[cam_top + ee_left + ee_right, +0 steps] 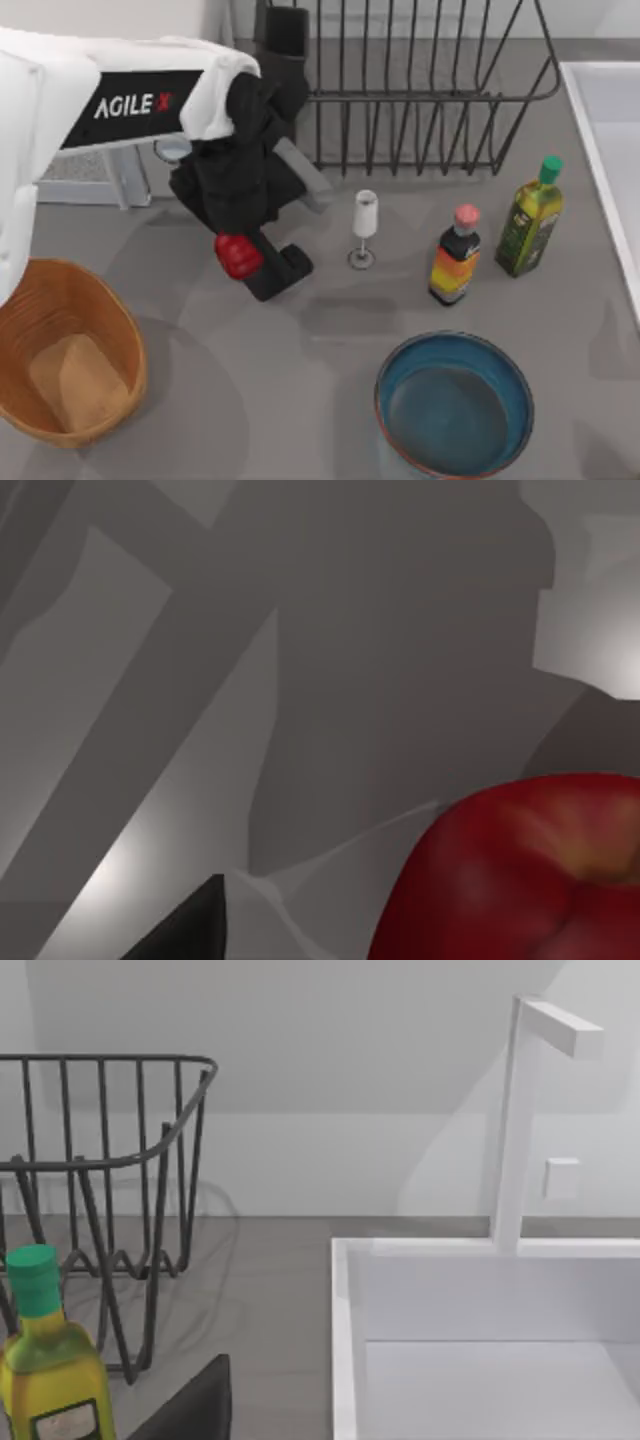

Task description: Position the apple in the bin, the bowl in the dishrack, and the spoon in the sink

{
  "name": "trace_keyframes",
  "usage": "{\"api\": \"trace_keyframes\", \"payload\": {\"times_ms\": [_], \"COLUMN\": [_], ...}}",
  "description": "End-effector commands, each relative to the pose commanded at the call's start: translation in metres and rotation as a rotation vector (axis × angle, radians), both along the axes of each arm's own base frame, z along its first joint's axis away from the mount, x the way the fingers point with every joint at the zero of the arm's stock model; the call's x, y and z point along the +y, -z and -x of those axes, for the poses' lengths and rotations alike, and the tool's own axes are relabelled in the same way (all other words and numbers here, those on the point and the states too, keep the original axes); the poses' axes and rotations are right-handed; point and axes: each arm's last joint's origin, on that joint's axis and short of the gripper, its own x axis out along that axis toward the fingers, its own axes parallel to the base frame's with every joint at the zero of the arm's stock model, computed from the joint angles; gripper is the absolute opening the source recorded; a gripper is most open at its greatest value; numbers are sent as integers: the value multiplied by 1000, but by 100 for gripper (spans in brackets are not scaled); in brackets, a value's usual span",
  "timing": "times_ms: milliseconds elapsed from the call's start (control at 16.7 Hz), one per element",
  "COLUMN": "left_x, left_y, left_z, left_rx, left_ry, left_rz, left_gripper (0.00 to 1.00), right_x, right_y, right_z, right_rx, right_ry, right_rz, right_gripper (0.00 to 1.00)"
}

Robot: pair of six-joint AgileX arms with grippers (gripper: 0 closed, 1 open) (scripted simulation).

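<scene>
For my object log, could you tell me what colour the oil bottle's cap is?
Green; the oil bottle's cap shows best in the right wrist view.

Wine glass (364, 228), sauce bottle (455, 256), green-capped oil bottle (530, 218), grey table (300, 380)

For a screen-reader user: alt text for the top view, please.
The left gripper is open at the apple on the grey table, right of the bin. The bowl sits near the front, the dishrack behind.
</scene>
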Motion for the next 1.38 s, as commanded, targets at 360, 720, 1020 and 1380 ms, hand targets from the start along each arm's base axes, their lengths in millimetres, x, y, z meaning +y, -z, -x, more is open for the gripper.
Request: {"api": "trace_keyframes", "payload": {"times_ms": [360, 720, 1020, 1380], "left_x": [0, 0, 0, 0], "left_y": [0, 0, 0, 0], "left_z": [0, 0, 0, 0], "left_rx": [0, 0, 0, 0], "left_ry": [0, 0, 0, 0], "left_rz": [0, 0, 0, 0], "left_gripper": [77, 32, 0, 0], "right_x": [0, 0, 0, 0], "right_y": [0, 0, 0, 0], "right_z": [0, 0, 0, 0], "right_rx": [0, 0, 0, 0], "right_ry": [0, 0, 0, 0], "right_rz": [0, 0, 0, 0], "right_gripper": [100, 100, 100, 100]}}
